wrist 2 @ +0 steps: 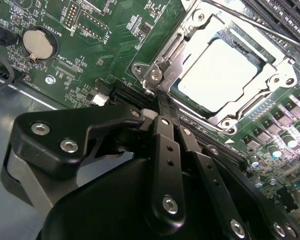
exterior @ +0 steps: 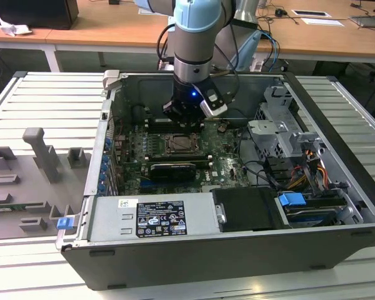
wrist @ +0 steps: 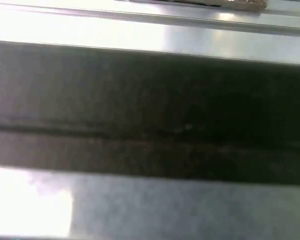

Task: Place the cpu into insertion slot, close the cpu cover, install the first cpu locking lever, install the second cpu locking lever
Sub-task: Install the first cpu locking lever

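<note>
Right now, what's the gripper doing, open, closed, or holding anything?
Gripper: shut, holding nothing, fingertips together at the edge of the cpu cover, which lies down over the cpu.

Jaw tips: in view at the edge of the cpu cover.
Silvery windowed cpu cover: far corner cut off.
First wrist view: blurred bands.

Exterior view looks down from outside the open computer case, pretty far back. Second wrist view sits close over the same insertion slot. First wrist view faces blurry metal.

Round coin battery on green board; grey moulded tray beside open case; blue drive latch.
</note>
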You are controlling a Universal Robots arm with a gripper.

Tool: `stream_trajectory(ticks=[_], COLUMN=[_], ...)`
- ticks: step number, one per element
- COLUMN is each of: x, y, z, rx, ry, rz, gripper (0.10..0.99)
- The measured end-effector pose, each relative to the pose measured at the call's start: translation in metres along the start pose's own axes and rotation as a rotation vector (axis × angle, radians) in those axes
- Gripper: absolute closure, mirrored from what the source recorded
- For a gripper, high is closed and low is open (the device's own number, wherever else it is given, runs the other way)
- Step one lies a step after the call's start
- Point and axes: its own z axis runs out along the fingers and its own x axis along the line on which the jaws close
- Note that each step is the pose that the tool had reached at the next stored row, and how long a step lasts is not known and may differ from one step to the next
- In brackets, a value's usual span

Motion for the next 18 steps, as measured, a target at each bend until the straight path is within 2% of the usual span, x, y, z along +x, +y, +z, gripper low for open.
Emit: stream_trajectory(ticks=[6, 11, 18], x=[-0.0003, 0.0000, 0.0003], y=[0.0013, -0.0039, -0.0074], z=[-0.0135, -0.0141, -0.0144], rx=[0.000, 0.000, 0.000], ry=[0.0000, -0.0001, -0.0001], rz=[0.000, 0.000, 0.000], gripper=[0.980, 0.980, 0.980])
